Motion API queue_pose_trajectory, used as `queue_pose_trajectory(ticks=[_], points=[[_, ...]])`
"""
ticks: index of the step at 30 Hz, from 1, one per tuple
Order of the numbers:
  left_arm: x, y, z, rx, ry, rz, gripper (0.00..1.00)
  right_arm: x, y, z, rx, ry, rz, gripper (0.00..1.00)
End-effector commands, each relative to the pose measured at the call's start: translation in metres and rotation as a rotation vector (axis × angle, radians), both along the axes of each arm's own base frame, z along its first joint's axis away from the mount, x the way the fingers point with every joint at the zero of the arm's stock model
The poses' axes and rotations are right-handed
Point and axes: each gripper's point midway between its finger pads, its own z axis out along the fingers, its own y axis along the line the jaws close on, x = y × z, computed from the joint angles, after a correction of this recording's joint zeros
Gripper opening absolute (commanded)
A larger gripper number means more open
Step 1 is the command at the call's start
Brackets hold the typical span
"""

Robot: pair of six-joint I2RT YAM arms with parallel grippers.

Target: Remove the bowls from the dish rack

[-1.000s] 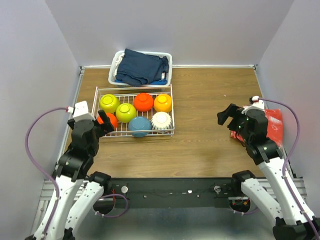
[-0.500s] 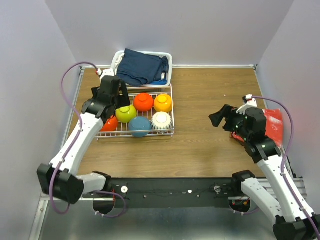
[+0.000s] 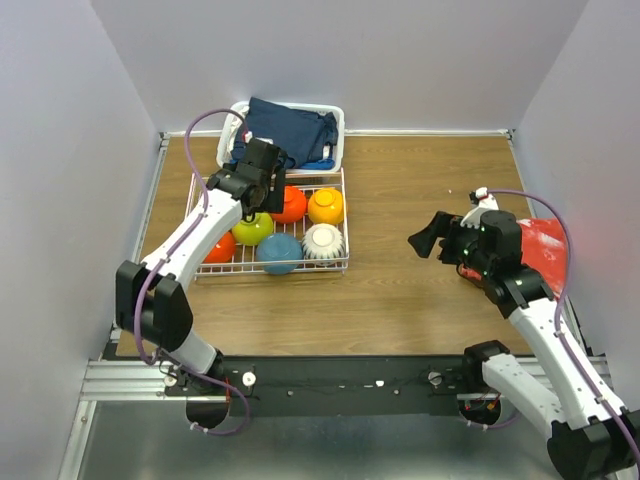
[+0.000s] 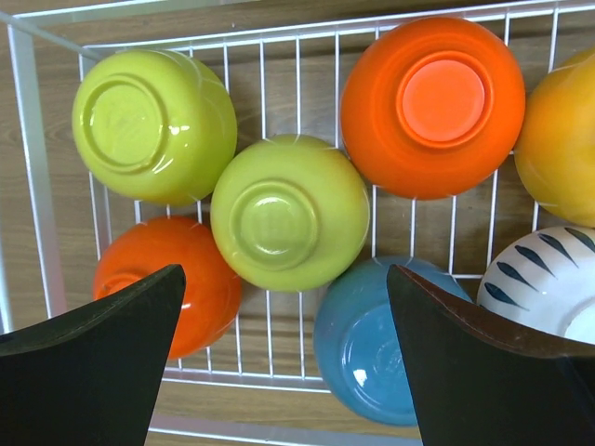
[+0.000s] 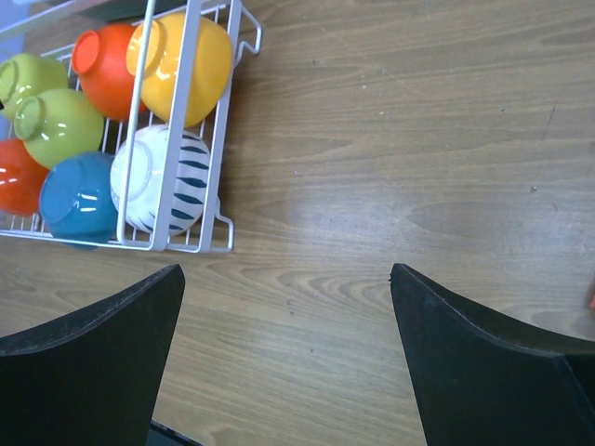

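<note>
The white wire dish rack (image 3: 276,268) on the table's left holds several upturned bowls. In the left wrist view they are two lime-green (image 4: 153,125) (image 4: 290,212), two red-orange (image 4: 432,107) (image 4: 167,283), a blue (image 4: 372,339), an orange-yellow (image 4: 562,139) and a white patterned one (image 4: 548,279). My left gripper (image 3: 262,175) hovers open above the rack's back left, its jaws wide over the middle lime-green bowl, touching nothing. My right gripper (image 3: 428,238) hangs open over bare wood right of the rack; its view catches the rack's end (image 5: 186,121) and the white bowl (image 5: 153,181).
A white plastic basket with dark blue cloth (image 3: 285,135) stands just behind the rack. A red bag (image 3: 545,250) lies at the table's right edge under the right arm. Grey walls close the table on three sides.
The left arm has stretched from the near left side out over the rack and further right above the bowls. The right gripper has drifted slightly left. Both stayed open.
</note>
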Motion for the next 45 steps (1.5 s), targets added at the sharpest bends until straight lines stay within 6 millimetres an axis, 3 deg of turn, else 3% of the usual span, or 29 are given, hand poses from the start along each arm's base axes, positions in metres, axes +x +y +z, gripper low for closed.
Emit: queue_pose_trajectory(ticks=[1,7,12,23,27,31,39,45], points=[[0.002,-0.008,-0.013,0.035,0.067,-0.020,0.99,0.002,0.010,0.007,0.016,0.001,0.050,1.00],[0.001,-0.013,-0.032,0.148,0.138,-0.024,0.99,0.004,0.014,0.004,0.028,0.009,0.066,1.00],[-0.007,-0.018,-0.035,0.190,0.160,-0.026,0.99,0.005,0.014,0.001,0.012,0.020,0.072,1.00],[-0.046,-0.027,-0.028,0.056,0.184,-0.034,0.99,0.009,0.017,-0.012,-0.033,0.051,0.118,1.00],[-0.061,-0.031,-0.028,-0.042,0.183,-0.006,0.99,0.011,0.019,-0.017,-0.035,0.066,0.127,1.00],[-0.067,-0.051,-0.028,-0.288,0.200,-0.002,0.99,0.013,0.020,-0.021,-0.033,0.064,0.135,1.00],[-0.067,-0.044,-0.038,-0.586,0.225,0.060,0.99,0.015,0.019,-0.026,-0.058,0.070,0.147,1.00],[-0.060,-0.033,-0.043,-0.679,0.212,0.095,0.99,0.017,0.022,-0.026,-0.046,0.071,0.146,1.00]])
